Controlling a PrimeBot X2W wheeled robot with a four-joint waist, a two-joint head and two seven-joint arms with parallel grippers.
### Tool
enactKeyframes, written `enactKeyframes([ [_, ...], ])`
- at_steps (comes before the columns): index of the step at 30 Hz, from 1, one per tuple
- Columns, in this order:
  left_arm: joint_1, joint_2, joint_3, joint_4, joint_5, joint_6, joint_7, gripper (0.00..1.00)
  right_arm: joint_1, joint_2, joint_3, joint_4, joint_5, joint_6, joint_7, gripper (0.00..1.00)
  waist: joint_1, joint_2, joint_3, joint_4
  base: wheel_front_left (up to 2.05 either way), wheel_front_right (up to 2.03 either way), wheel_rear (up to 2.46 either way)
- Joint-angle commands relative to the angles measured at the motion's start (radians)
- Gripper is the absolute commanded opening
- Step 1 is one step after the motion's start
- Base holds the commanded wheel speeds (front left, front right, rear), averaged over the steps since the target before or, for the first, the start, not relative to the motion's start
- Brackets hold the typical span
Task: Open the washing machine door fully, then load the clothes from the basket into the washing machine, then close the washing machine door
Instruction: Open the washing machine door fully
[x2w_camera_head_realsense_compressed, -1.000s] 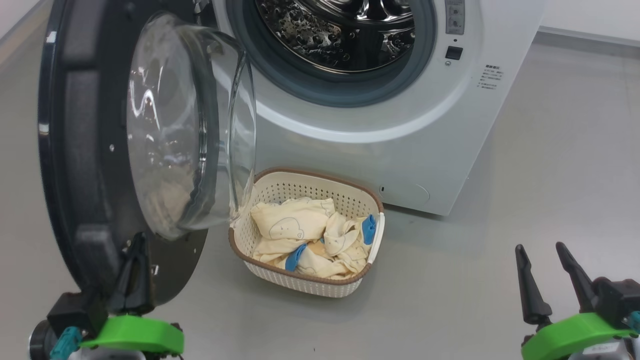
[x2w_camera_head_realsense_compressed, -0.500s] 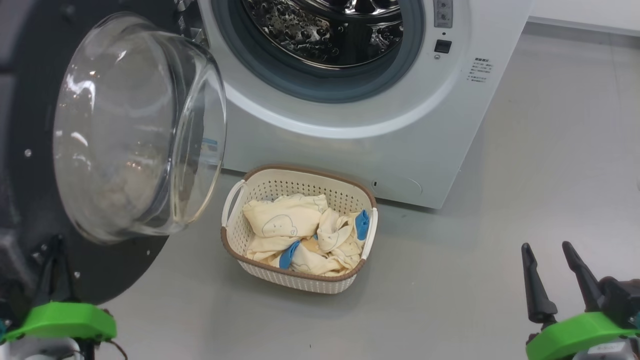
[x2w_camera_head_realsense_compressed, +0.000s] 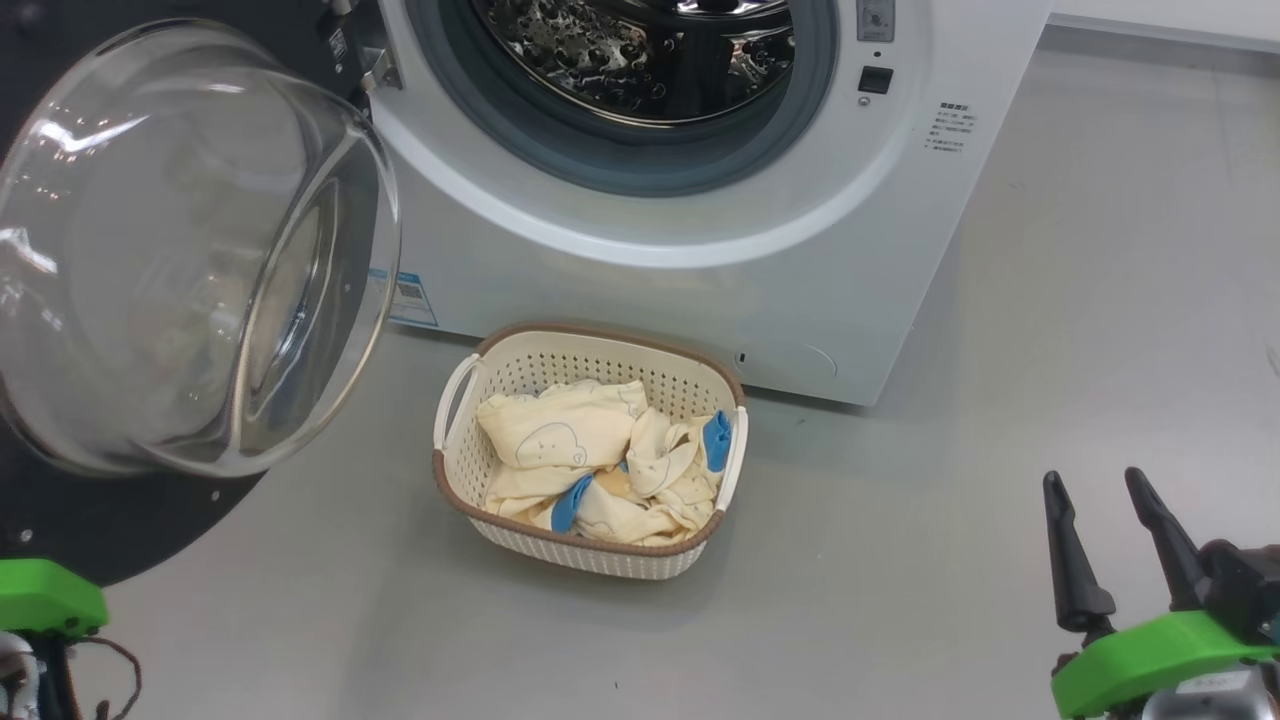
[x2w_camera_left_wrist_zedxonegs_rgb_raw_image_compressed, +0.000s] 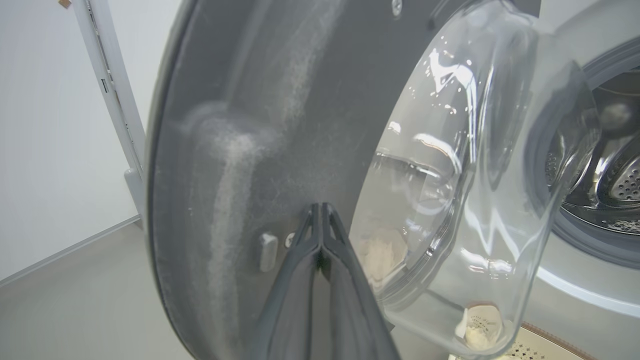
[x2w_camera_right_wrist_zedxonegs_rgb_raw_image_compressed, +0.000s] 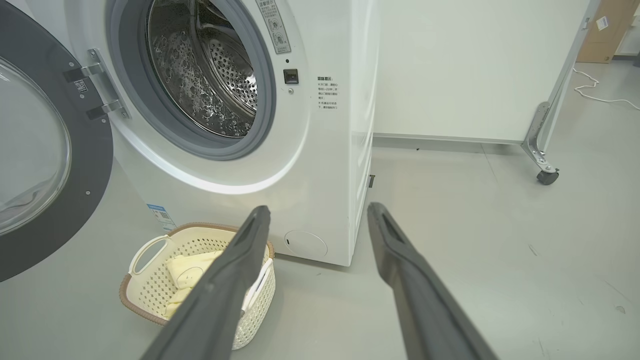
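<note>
L jaws closed, nothing between them; fingertips (x2w_camera_left_wrist_zedxonegs_rgb_raw_image_compressed: 314, 225) meet in a point at lower centre of the L wrist view, set on or just off the dusty grey inner face of the washing machine door (x2w_camera_left_wrist_zedxonegs_rgb_raw_image_compressed: 260, 125); contact not resolvable. R jaws wide open and empty, fingers (x2w_camera_head_realsense_compressed: 1068, 560) pointing up at lower right of the head view over bare floor (x2w_camera_head_realsense_compressed: 900, 600). Risks, est.: (1) L tip is a bare push w/o grip, so it could skid across the smooth face toward the glass bowl (x2w_camera_left_wrist_zedxonegs_rgb_raw_image_compressed: 450, 175) just to its right and lose the door. (2) If let go short of full swing, the door may drift back; its bowl would then hang over the basket (x2w_camera_head_realsense_compressed: 590, 555) and block the R arm's way in. (3) Pushing past the hinge (x2w_camera_head_realsense_compressed: 375, 70) stop would strain it. (4) Basket looks light; an approach catching the rim could shove or tip it. Positions: door takes the left third of the head view, standing well clear of the drum (x2w_camera_head_realsense_compressed: 640, 60) mouth at top centre. The washing machine (x2w_camera_head_realsense_compressed: 700, 270) is upper centre, w/ the basket on the floor at centre just in front of it, near the door's lower edge but apart. The clothes (x2w_camera_head_realsense_compressed: 560, 440) lie heaped inside. Basket well apart from R jaws, up and left of them in the head view. In the R wrist view it sits lower left, partly behind the finger on the frame's left.
</note>
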Motion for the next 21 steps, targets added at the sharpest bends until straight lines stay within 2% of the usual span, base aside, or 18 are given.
enactKeyframes([
  [1,-0.061,0.065,0.065,-0.014,-0.002,0.077,-0.013,0.0,-0.046,-0.013,0.022,-0.035,0.002,0.0,-0.008,1.0,0.0,0.0,0.001,-0.003,0.0,0.0,0.0],
  [9,-0.091,0.078,0.115,0.021,0.031,0.058,-0.014,0.0,-0.051,-0.013,0.025,-0.036,0.0,0.0,-0.006,1.0,0.0,0.0,0.01,-0.01,0.0,0.0,0.0],
  [21,-0.065,0.025,0.171,-0.025,0.091,0.028,-0.014,0.0,-0.054,-0.013,0.026,-0.034,-0.007,0.0,-0.001,1.0,0.0,0.0,0.008,-0.013,0.0,0.0,0.0],
])
